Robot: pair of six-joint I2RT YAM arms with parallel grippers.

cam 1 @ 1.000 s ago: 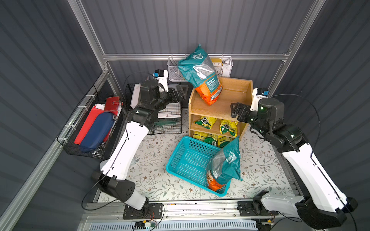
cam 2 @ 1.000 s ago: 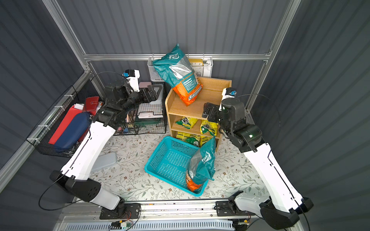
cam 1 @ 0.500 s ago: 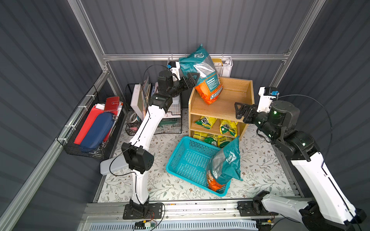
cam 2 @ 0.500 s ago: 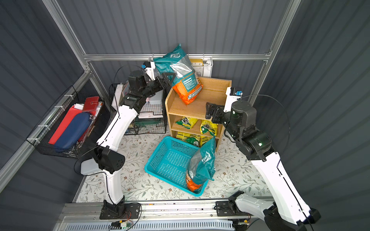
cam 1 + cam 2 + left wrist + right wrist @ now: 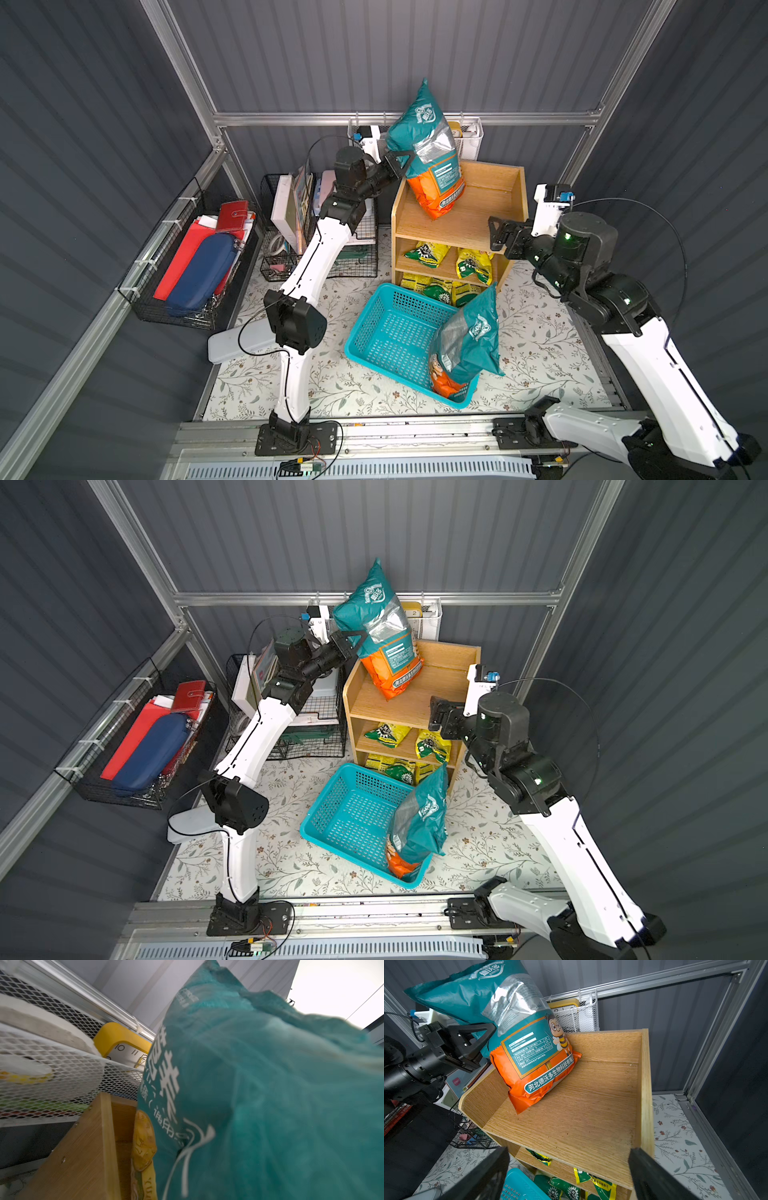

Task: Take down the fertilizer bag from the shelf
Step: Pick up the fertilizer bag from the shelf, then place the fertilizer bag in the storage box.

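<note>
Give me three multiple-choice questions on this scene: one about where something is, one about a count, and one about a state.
1. Where does the fertilizer bag at the left gripper stand?
A. On the shelf, top tier
B. On its middle tier
C. On the floor mat

2. How many teal-and-orange bags are in view?
A. One
B. Two
C. Three

3. How is the right gripper?
A. Shut on the bag
B. Shut on the shelf's edge
C. Open, holding nothing

Answers:
1. A, its orange bottom rests on the top board.
2. B, one is on the shelf and a second bag leans in the teal basket.
3. C, its fingers stand wide apart in front of the shelf.
</note>
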